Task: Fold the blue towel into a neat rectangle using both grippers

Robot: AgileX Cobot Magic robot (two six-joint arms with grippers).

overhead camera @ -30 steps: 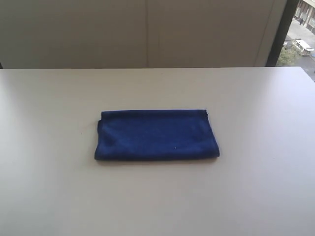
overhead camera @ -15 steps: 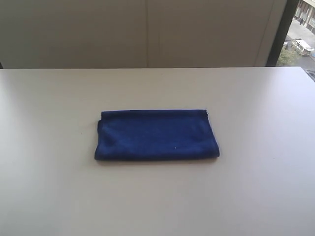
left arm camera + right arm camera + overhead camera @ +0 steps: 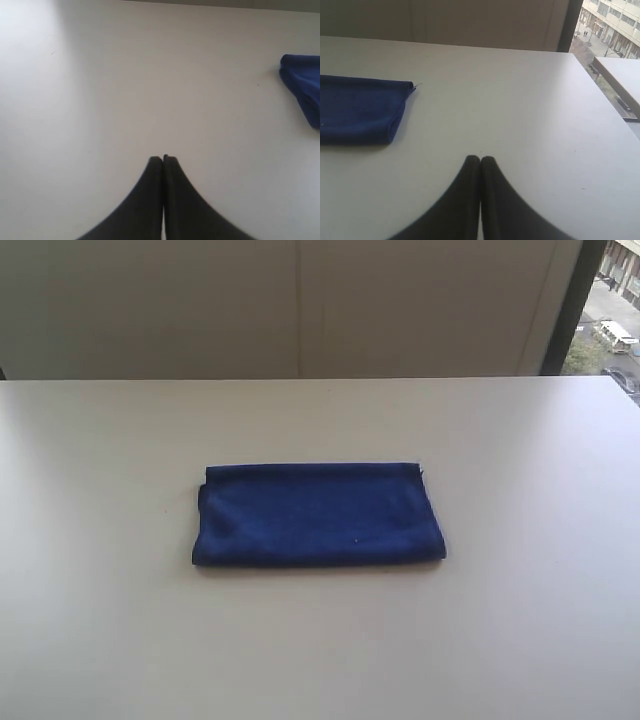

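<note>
Folded blue towel (image 3: 318, 513) on table (image 3: 520, 640) — neat rectangle, apparently done. Hence left gripper (image 3: 163, 159), right gripper (image 3: 480, 159) — fingers together, empty, well clear of cloth.

Deep royal-blue towel (image 3: 318, 514), plain with no pattern, on an off-white table (image 3: 520, 620); black gripper fingers (image 3: 155, 200).

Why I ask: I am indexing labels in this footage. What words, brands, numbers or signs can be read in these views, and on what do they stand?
None: no text can be read in any view.
The blue towel shows no tag or print.
The white table carries no lettering.
The buildings outside the window are too small and blurred to show any sign.
</note>
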